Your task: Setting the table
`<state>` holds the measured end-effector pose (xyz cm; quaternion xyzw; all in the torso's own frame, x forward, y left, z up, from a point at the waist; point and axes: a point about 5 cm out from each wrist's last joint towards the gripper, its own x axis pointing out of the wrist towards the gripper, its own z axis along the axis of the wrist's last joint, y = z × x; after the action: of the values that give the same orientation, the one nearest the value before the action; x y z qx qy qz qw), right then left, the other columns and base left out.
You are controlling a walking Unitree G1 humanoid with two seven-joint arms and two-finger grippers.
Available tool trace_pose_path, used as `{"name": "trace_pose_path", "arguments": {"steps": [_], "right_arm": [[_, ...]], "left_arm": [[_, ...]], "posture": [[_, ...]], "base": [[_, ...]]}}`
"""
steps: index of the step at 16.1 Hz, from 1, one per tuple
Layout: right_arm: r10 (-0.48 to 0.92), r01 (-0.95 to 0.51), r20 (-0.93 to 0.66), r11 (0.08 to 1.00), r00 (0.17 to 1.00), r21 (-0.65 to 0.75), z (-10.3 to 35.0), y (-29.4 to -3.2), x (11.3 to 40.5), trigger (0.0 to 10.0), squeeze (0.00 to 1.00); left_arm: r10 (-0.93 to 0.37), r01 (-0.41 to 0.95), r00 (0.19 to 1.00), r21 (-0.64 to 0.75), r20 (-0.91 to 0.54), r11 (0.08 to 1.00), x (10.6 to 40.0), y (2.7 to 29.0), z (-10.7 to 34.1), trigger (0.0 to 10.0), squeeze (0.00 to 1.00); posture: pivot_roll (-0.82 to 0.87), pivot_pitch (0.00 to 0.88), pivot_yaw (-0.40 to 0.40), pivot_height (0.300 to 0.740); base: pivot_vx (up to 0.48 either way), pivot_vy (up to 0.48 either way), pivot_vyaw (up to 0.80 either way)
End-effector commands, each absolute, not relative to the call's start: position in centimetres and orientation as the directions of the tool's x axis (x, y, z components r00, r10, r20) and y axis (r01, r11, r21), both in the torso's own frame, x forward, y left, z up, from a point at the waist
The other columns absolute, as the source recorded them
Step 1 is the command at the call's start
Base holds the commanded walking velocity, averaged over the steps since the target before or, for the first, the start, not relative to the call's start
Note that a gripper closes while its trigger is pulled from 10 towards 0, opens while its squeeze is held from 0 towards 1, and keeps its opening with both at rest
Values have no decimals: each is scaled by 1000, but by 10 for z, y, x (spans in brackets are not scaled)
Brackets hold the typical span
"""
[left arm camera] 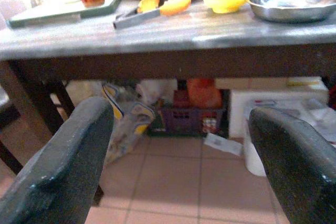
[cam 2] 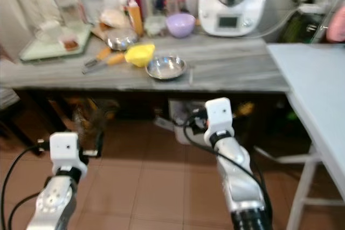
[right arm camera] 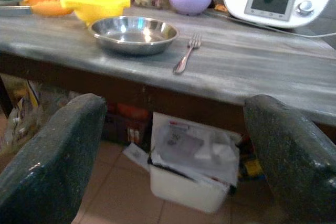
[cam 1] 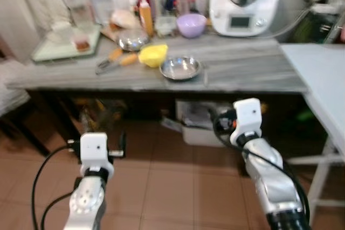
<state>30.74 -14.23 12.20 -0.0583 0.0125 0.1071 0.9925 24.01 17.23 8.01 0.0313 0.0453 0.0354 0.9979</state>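
A steel bowl (cam 1: 180,68) sits near the front edge of the grey wooden table (cam 1: 242,74), with a fork (right arm camera: 188,53) lying just to its right. Behind it are a yellow bowl (cam 1: 153,55) and a purple bowl (cam 1: 191,25). Both arms are held low in front of the table, a little above the height of its top. My left gripper (left arm camera: 178,129) is open, its fingers wide apart and nothing between them, facing the table's front edge. My right gripper (right arm camera: 173,124) is also open and empty, facing the steel bowl and fork from in front of the table edge.
A white kitchen machine (cam 1: 242,1) stands at the back right, with bottles and a green tray (cam 1: 64,44) at the back left. Orange-handled tools (cam 1: 116,60) lie left of the yellow bowl. A white bin (cam 1: 197,125) and bags sit under the table. A white table (cam 1: 323,79) stands at right.
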Motion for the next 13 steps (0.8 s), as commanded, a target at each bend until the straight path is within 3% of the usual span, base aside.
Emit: {"name": "trace_pose_path", "arguments": {"steps": [1, 3, 13], "right_arm": [[242, -244, -36, 964, 970, -106, 124, -135, 309, 10000, 0], [250, -253, -45, 961, 967, -110, 122, -134, 308, 10000, 0], [229, -226, 10, 965, 973, -136, 126, -131, 315, 10000, 0]], "left_arm": [[93, -86, 992, 88, -79, 992, 240, 179, 83, 10000, 0], [95, -87, 992, 90, -82, 992, 239, 179, 82, 10000, 0], [18, -18, 1000, 32, -23, 999, 247, 174, 90, 10000, 0]], "posture": [[-77, 0, 49, 740], [-70, 0, 49, 740], [-92, 0, 85, 740]], "base": [[-266, 0, 0], [-268, 0, 0], [0, 0, 0]]}}
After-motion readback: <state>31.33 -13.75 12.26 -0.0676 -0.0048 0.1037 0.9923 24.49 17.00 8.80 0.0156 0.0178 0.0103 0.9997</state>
